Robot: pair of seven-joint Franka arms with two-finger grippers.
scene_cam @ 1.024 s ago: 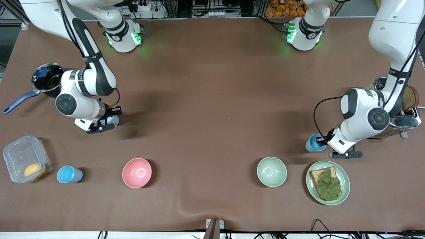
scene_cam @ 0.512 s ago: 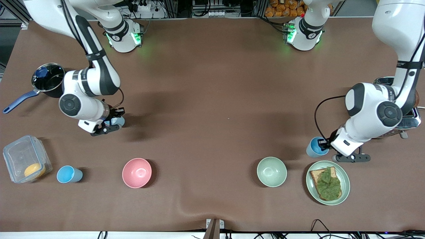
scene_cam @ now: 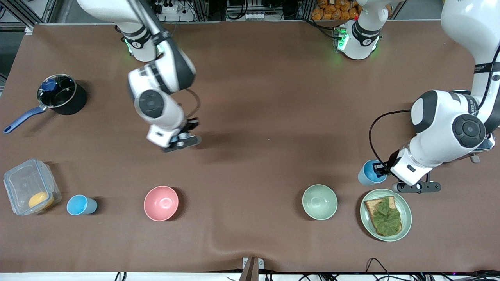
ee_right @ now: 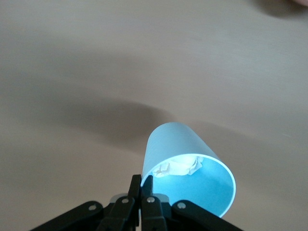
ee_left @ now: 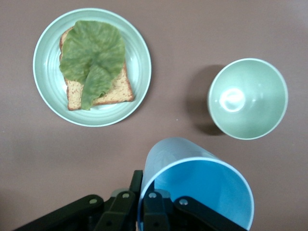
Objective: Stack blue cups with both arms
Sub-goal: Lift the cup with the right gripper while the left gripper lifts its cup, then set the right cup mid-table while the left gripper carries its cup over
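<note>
My right gripper [scene_cam: 186, 133] is shut on the rim of a blue cup [ee_right: 185, 166] with a whitish bit inside. It holds the cup tilted in the air over bare table toward the middle; the hand mostly hides the cup in the front view. My left gripper [scene_cam: 378, 168] is shut on the rim of a second blue cup [scene_cam: 367, 173], which also shows in the left wrist view [ee_left: 197, 185]. That cup is held well above the table beside the plate. A third blue cup [scene_cam: 80, 205] stands on the table between the plastic box and the pink bowl.
A pink bowl [scene_cam: 161, 203] and a pale green bowl [scene_cam: 319, 201] stand near the front camera. A plate with toast and lettuce [scene_cam: 406, 218] lies under the left hand. A pot with a blue handle [scene_cam: 58, 95] and a plastic box [scene_cam: 27, 181] are at the right arm's end.
My right arm has lifted its cup and carried it from beside the pot toward the middle of the table. My left arm has lifted its cup higher and moved it a little sideways.
</note>
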